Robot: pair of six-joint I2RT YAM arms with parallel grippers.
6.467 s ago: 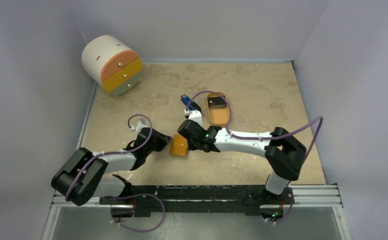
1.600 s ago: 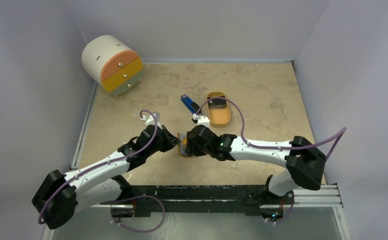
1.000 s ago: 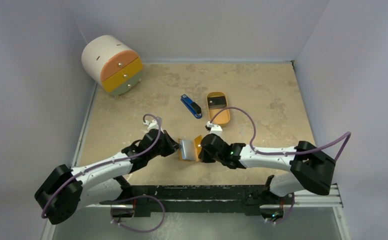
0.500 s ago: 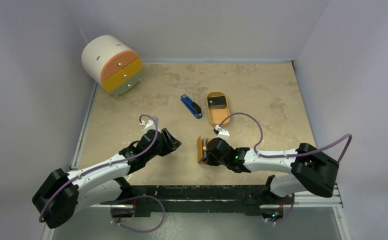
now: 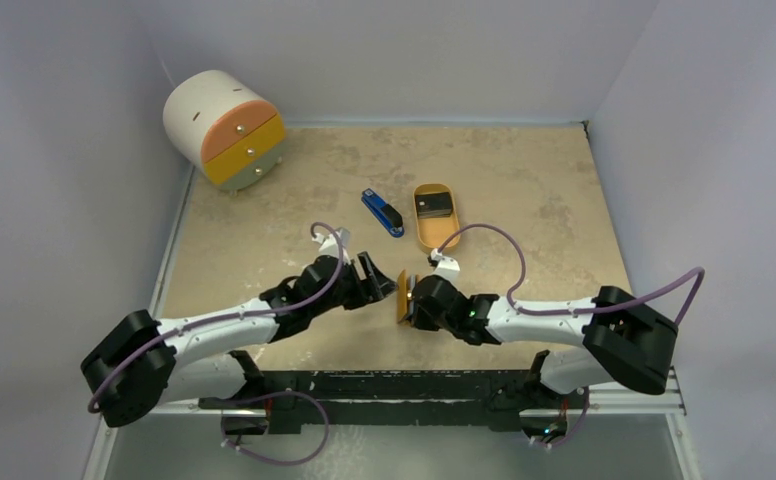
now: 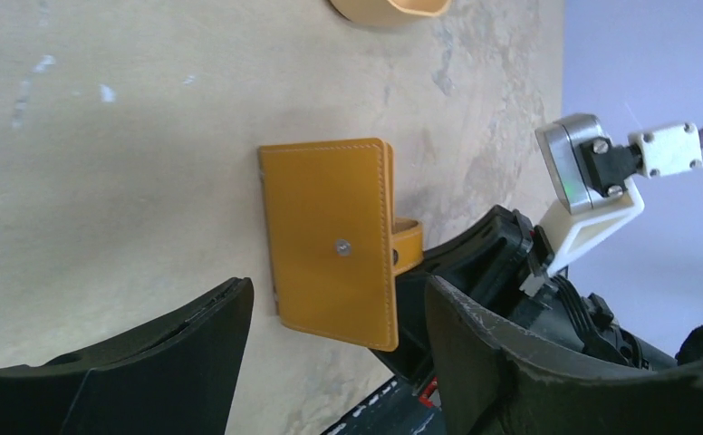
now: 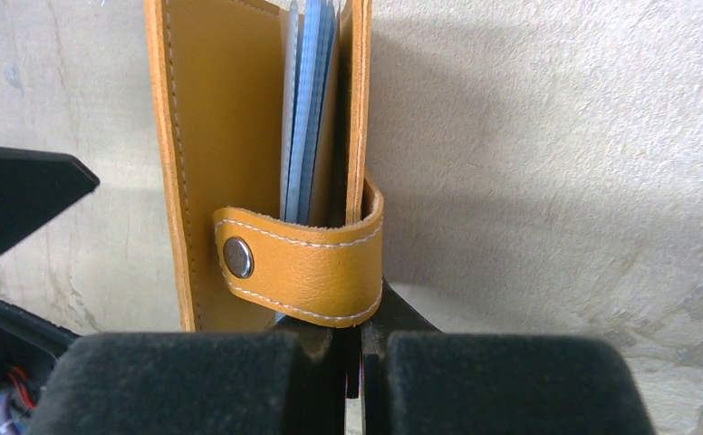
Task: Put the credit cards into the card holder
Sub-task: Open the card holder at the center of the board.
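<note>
My left gripper (image 5: 382,280) has just let go and stands wide open beside the card holder (image 6: 330,240), now folded and pinched on edge by my right gripper (image 5: 411,298) mid-table (image 5: 524,200), with a credit card (image 5: 434,208) still in the tray (image 5: 442,238), so I judge reopening comes next.

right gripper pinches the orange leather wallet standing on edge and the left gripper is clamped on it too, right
No: the left gripper is open, not clamped on the orange leather wallet; the left wrist view shows it. The right gripper does pinch it on edge.
</note>
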